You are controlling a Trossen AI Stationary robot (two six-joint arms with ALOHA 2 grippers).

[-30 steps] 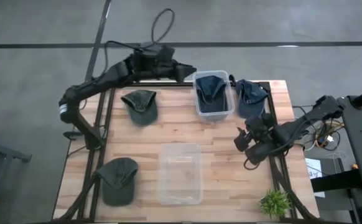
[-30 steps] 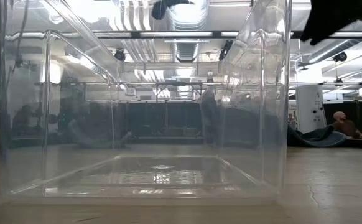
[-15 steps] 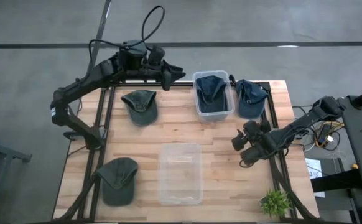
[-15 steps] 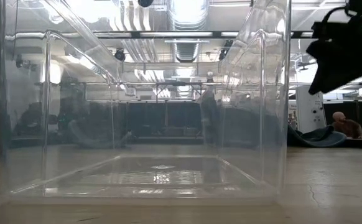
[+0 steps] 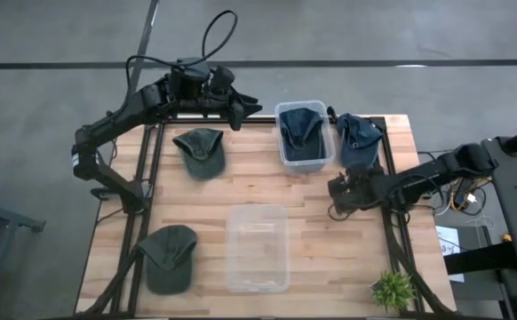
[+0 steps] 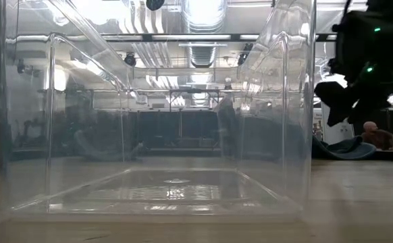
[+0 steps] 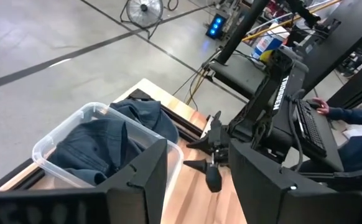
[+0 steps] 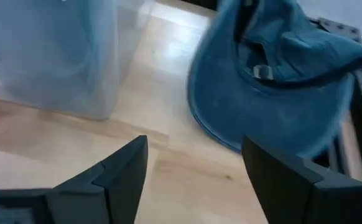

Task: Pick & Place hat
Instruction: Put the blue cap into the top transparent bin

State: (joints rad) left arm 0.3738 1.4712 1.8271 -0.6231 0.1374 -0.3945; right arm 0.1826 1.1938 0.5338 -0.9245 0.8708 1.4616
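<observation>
Approaching the blue hat [image 8: 274, 99] at the table's far right corner, the right gripper [image 5: 340, 192] hovers just short of it, fingers wide and empty. Next it should descend over the brim and close. The left gripper [image 5: 238, 114] waits above the far edge, fingers apart.

The counter [image 5: 241, 182] is pale wood in planks, with a black frame; two caps, one far left [image 5: 200, 150] and one near left [image 5: 169, 256], are dark olive green; the cap at far right [image 5: 357, 138] is faded denim blue, as is the one inside the far bin [image 5: 304, 132]; both bins, far and near [image 5: 258, 248], are clear plastic; the arms and both grippers, left [image 5: 242, 112] and right [image 5: 337, 193], are black; a small plant [image 5: 392, 289] is bright green; the floor is grey.
</observation>
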